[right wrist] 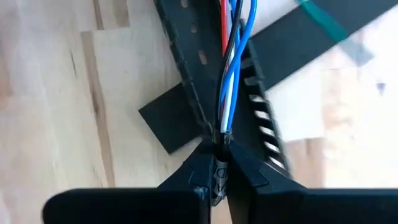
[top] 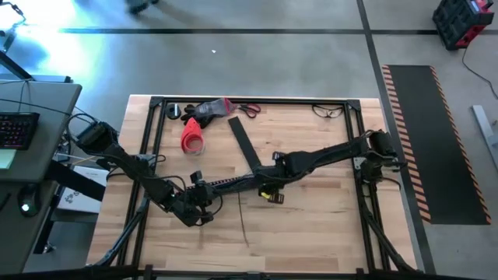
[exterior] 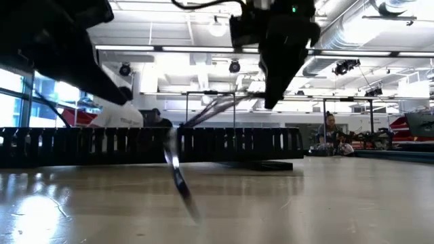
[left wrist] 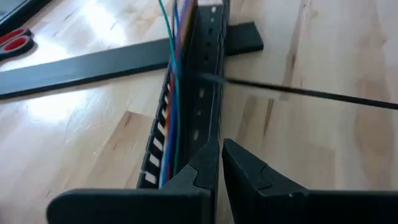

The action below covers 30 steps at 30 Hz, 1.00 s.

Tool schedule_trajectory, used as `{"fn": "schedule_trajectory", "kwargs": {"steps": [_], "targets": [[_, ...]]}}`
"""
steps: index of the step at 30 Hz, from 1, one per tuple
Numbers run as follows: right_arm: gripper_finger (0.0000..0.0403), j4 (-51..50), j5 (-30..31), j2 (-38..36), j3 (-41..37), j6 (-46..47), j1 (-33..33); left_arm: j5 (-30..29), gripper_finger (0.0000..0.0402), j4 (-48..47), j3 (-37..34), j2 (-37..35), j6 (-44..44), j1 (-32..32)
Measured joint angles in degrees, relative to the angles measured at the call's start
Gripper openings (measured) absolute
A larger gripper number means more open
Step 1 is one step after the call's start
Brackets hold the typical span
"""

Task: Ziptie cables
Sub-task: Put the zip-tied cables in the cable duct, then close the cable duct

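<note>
The cables are lying along the slotted channel near the table's middle. My right gripper is pinching their end. My left gripper is moving closed through the air above the channel.

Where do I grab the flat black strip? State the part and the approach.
Probably the strip at its free end near the scissors, from above, fingers spanning its narrow width. It lies flat on the table, and its other end runs under the channel, so that end is blocked.
</note>
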Motion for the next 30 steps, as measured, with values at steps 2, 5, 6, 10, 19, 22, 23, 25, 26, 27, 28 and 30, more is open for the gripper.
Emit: {"fn": "schedule_trajectory", "kwargs": {"steps": [2, 5, 6, 10, 19, 22, 23, 25, 26, 27, 28, 30], "targets": [[0.0005, -3.5, 0.0, -0.1, 2.2, -1.3, -0.5, 0.1, 0.0007, 0.2, 0.0, 1.4, 0.0, 0.2], [0.0005, -7.5, -0.3, -0.1, 3.3, -4.4, -1.3, 1.5, 0.0007, 0.7, 0.0, 3.1, -0.1, 0.3], [0.0005, -8.3, -0.8, -0.1, 3.1, -5.7, -1.6, 1.7, 0.0007, 0.7, 0.0, 3.8, -0.4, 0.3], [0.0009, -9.1, -2.1, 0.0, 0.3, -10.4, -2.3, 2.4, 0.0007, 1.4, 0.0, 5.5, -2.0, 0.2], [0.0067, -11.5, -0.1, 0.0, -2.9, -14.0, -2.2, 3.6, 0.0007, 2.1, 0.0, 6.1, -2.5, 0.1], [0.0109, -13.9, 2.4, 0.0, -2.9, -13.4, -2.2, 3.5, 0.0007, 2.1, 0.0, 6.1, -2.5, 0.1], [0.0124, -14.7, 3.0, 0.0, -2.9, -12.9, -2.1, 3.5, 0.0007, 2.1, 0.0, 6.1, -2.5, 0.1], [0.0152, -16.5, 3.2, 0.0, -2.9, -12.5, -2.2, 3.5, 0.0007, 2.7, 0.0, 6.1, -2.5, 0.1], [0.0165, -17.7, 3.0, 0.0, -2.9, -11.9, -2.2, 3.5, 0.0007, 3.4, 0.0, 6.1, -2.5, 0.0], [0.0176, -19.0, 2.4, 0.0, -2.9, -11.2, -2.2, 3.5, 0.0007, 3.9, 0.0, 6.1, -2.4, -0.1], [0.0185, -19.6, 1.2, 0.0, -3.0, -11.0, -2.0, 3.5, 0.0007, 4.1, 0.0, 6.0, -2.0, -0.3], [0.0196, -17.2, -0.1, -1.6, -5.2, -12.4, -1.4, 3.5, 0.0007, 5.3, 0.0, 5.9, -1.6, -0.8]]}}
